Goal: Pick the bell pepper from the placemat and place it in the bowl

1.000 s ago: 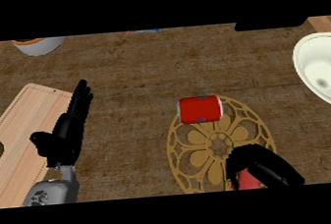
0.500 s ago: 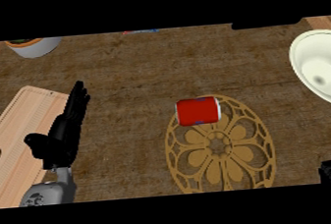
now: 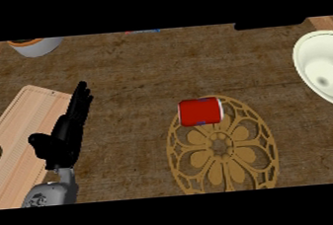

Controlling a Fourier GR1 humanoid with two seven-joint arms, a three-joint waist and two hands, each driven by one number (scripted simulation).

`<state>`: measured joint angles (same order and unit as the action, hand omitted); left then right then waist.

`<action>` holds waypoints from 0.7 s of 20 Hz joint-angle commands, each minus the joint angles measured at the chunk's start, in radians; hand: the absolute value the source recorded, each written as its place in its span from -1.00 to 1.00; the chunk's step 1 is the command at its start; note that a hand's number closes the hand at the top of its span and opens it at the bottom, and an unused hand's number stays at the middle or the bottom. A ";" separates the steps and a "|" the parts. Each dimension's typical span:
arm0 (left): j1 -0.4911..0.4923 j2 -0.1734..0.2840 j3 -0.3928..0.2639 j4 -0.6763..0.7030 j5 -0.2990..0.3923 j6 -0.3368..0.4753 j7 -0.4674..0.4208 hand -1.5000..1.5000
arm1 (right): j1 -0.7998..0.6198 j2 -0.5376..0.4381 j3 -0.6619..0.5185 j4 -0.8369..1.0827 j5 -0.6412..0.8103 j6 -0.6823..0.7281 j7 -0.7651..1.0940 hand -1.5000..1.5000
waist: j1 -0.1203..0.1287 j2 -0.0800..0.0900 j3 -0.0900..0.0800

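Grabbing the red bell pepper [image 3: 200, 112] off the placemat [image 3: 222, 149] needed the right hand, since the left hand [image 3: 65, 135] rests open, holding nothing.

A single head view looks steeply down on the brown counter [image 3: 152, 71], as from above its near edge. The left forearm and left hand [image 3: 62, 137] rise from the lower edge, marking the camera's own side. The frame spans a wooden board [image 3: 24, 125] at left to a white bowl [image 3: 327, 74], cut off at right; the far items along the top edge are cropped and hard to identify. The patterned placemat [image 3: 224, 149] sits low, right of centre.
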<state>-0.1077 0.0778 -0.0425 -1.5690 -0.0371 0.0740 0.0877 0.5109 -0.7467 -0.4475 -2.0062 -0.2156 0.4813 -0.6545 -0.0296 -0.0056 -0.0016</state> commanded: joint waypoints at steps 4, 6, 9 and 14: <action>-0.056 0.013 0.028 0.056 0.005 -0.019 -0.024 0.00 | -0.042 -0.060 -0.242 -0.094 -0.237 0.086 0.239 1.00 | 0.020 0.005 0.001; -0.029 -0.017 -0.002 0.041 -0.010 -0.001 -0.022 0.00 | -0.134 -0.123 -0.233 -0.062 -0.312 0.048 0.363 1.00 | 0.029 0.006 0.001; -0.031 -0.013 -0.011 0.028 -0.014 -0.009 -0.001 0.00 | -0.218 -0.168 -0.209 -0.081 -0.399 -0.036 0.541 1.00 | 0.035 0.006 0.000; -0.051 -0.014 0.013 0.084 0.001 -0.026 -0.056 0.00 | -0.402 -0.238 -0.107 0.049 -0.336 -0.085 0.636 1.00 | 0.043 0.010 0.001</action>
<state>-0.1427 0.0613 -0.0468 -1.5346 -0.0517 0.0689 0.0764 0.2338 -0.9284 -0.6250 -2.0116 -0.5378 0.4520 -0.1367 0.0050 0.0008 -0.0011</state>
